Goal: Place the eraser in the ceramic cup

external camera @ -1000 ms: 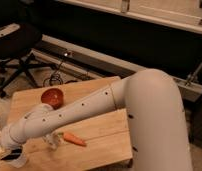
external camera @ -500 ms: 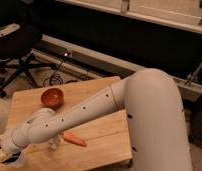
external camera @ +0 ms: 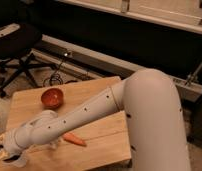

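Observation:
My gripper (external camera: 1, 151) is at the far lower left of the camera view, at the front left corner of the wooden table (external camera: 101, 92), with the white arm (external camera: 89, 115) reaching to it from the right. A whitish rounded shape just under the gripper looks like the ceramic cup (external camera: 17, 161), mostly hidden by the wrist. The light-blue eraser is not in view; I cannot tell whether it is in the gripper. An orange carrot (external camera: 74, 139) lies on the table just right of the forearm.
A shallow red-orange bowl (external camera: 52, 97) stands at the table's back left. A clear bottle (external camera: 55, 144) shows partly below the forearm beside the carrot. A black office chair (external camera: 16, 45) stands on the floor at the left, with cables behind the table.
The arm has swung a little further left and down, bringing the gripper closer over the whitish cup. The carrot and the bowl have not moved.

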Tool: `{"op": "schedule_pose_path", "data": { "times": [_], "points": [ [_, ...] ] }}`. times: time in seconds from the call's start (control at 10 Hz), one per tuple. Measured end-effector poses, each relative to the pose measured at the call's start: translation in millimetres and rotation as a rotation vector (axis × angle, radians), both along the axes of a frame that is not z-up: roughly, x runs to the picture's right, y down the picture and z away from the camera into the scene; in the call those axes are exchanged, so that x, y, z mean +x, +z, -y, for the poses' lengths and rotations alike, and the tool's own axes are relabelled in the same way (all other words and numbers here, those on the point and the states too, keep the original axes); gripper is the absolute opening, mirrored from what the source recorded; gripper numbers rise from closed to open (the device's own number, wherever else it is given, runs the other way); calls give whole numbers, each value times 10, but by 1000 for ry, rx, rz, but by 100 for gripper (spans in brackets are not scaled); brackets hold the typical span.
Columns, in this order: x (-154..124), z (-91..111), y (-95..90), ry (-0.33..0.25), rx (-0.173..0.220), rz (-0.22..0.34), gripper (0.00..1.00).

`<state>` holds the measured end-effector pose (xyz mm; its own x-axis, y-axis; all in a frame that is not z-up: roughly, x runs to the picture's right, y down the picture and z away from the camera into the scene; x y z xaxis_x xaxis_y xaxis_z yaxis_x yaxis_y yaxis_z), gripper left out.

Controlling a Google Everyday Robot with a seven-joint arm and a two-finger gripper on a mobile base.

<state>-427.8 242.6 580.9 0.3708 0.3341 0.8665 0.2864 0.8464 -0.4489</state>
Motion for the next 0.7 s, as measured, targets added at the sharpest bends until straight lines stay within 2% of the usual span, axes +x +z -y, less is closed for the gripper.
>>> {"op": "schedule_pose_path", "data": {
  "times": [0.7],
  "points": [
    [74, 19, 21, 2, 26, -8, 80]
  ]
}}
